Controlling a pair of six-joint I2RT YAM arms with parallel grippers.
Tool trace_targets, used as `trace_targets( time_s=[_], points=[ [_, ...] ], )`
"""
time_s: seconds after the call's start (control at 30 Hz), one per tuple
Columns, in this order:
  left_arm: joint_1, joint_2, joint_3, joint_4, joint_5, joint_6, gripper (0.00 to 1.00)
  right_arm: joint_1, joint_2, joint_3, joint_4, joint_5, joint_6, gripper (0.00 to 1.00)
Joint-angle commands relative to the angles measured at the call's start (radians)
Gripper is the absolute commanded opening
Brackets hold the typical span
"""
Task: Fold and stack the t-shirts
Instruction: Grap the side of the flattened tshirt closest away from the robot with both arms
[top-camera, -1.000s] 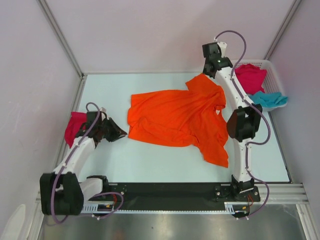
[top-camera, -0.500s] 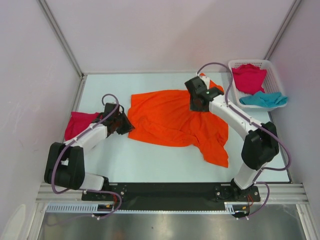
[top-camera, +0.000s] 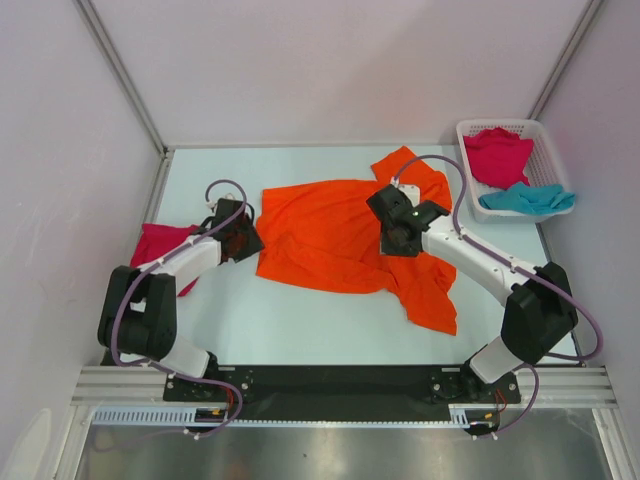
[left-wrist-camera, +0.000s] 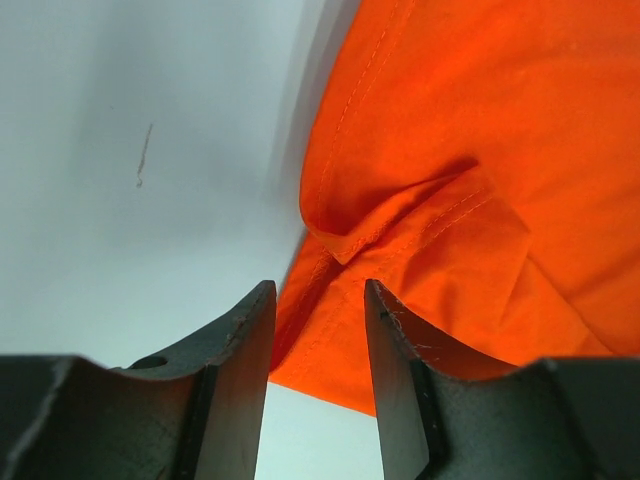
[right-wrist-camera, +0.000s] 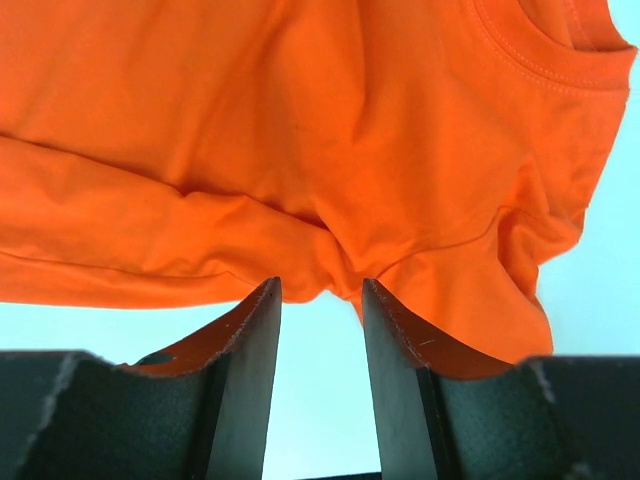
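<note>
Both arms have swung inward to the orange cloth t-shirt spread on the tabletop; left tool at its left edge, right tool over its right part, both parted, empty.

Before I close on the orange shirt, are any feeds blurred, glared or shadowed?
Top external: even light, sharp, only faint shadows on the table. Left wrist: orange t-shirt seams crisp, its upper edge soft, bare table washed out. Right wrist: sharp to the collar stitching; the fingers dark, little detail.
</note>
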Motion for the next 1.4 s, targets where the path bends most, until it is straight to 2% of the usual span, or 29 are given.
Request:
trace_targets(
  time_s=[0.0, 0.37, 0.6, 0.63, 0.73, 0.83, 1.1, 1.37],
  points=[
    [-0.025, 0.039, -0.021, 0.059, -0.01, -0.01, 0.46, 0.002, -0.072, -0.004, -0.029, 0.022, 0.032, 0.43],
    [-0.117, 0.096, -0.007, 0.09, -0.016, -0.04, 0.46, 0.004, -0.07, -0.011, -0.051, 0.056, 0.03, 0.43],
    [-0.129, 0.145, -0.009, 0.111, -0.003, -0.047, 0.44, 0.002, -0.076, -0.007, -0.06, 0.069, 0.029, 0.43],
    [-0.129, 0.147, -0.01, 0.113, -0.001, -0.047, 0.42, 0.002, -0.076, -0.007, -0.063, 0.069, 0.026, 0.43],
    [-0.129, 0.136, -0.016, 0.11, -0.001, -0.047, 0.1, 0.002, -0.076, -0.007, -0.063, 0.069, 0.027, 0.42],
    [-0.129, 0.085, -0.015, 0.087, 0.002, -0.047, 0.0, 0.002, -0.078, -0.008, -0.064, 0.067, 0.032, 0.4],
    [-0.131, -0.151, 0.005, -0.093, -0.013, -0.026, 0.01, 0.007, -0.13, -0.08, -0.061, 0.024, 0.062, 0.39],
    [-0.131, -0.458, -0.147, -0.217, 0.022, -0.033, 0.02, 0.033, -0.245, -0.163, -0.106, 0.026, 0.118, 0.45]
  ],
)
